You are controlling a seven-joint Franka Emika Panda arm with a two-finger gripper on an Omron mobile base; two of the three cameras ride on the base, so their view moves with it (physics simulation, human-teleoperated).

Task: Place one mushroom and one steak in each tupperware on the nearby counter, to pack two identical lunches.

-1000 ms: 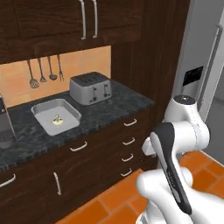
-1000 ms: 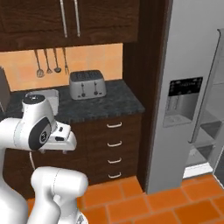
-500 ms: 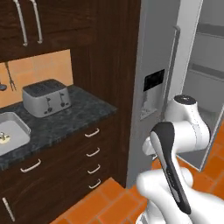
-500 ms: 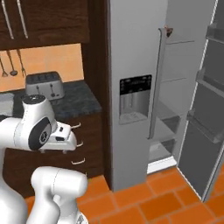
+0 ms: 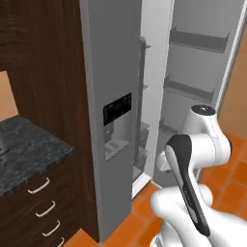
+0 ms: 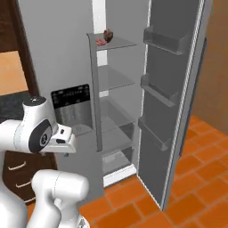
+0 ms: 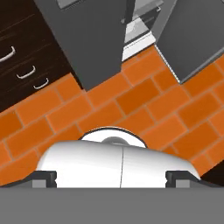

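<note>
- The fridge (image 6: 67,49) stands with its right door (image 6: 171,102) swung wide open, glass shelves bare to the room.
- Up on the top shelf (image 6: 111,43), near its front left corner, lies the steak (image 6: 100,42), a small red-pink patch.
- Just beside it, toward the back of that shelf, sits the mushroom (image 6: 108,34), a dark brown rounded lump; whether the two touch is too small to tell.
- The tabletop (image 5: 26,154) shows at the left, dark marbled stone over brown drawers (image 5: 41,202) with curved silver handles.
- The fridge's closed left door carries a black dispenser panel (image 5: 117,109), well below the top shelf.
- The gripper (image 7: 111,179) points down at the orange brick floor (image 7: 131,109), away from the shelves.
- Its two dark fingertips (image 7: 43,178) sit far apart at the bottom corners of the hand view, spread wide with nothing between them.
- The white arm (image 6: 42,131) is folded close to the base, in front of the fridge.
</note>
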